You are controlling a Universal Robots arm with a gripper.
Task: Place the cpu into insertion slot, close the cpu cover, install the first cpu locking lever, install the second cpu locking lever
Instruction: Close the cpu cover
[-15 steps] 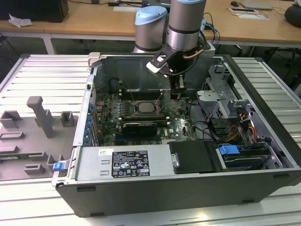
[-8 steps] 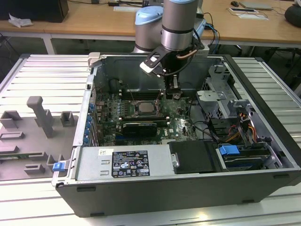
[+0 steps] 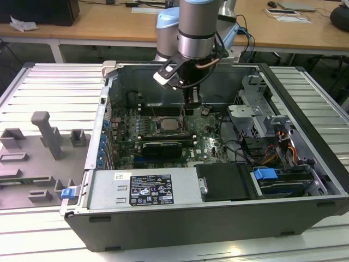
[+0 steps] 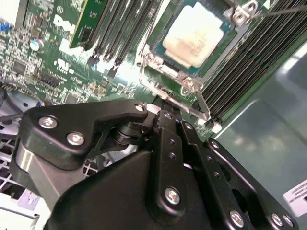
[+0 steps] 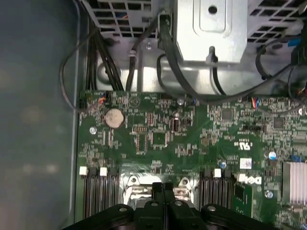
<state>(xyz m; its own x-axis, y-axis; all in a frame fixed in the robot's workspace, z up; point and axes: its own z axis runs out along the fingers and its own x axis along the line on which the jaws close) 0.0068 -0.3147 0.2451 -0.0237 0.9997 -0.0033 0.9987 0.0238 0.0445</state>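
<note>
Here, the open computer case (image 3: 218, 218) lies on its side, presumably so that the arm can reach the green circuit board (image 5: 158, 139) from above. The cpu (image 4: 194, 33) sits flat in the insertion slot (image 3: 158, 126) near the middle of the board, flanked by long black memory slots (image 4: 249, 52). The cpu cover (image 4: 160, 63) appears still open: its silver frame stands up at the socket's edge by the fingertips and leaves the chip's pale top uncovered. The gripper (image 5: 163, 186) hangs upright just beside the slot's edge, on the exterior view's right of the chip, its jaws pressed together with nothing visible between them. Closed jaws make one narrow tip, which probably suits pushing a thin part rather than grasping. A silver locking lever (image 4: 199, 103) runs along the socket's rim nearest the fingertips. Whether the tip touches it, or whether it is latched, cannot be told. Judged so, placing is done, closing the cover is in hand and the lever work is still to come.
</note>
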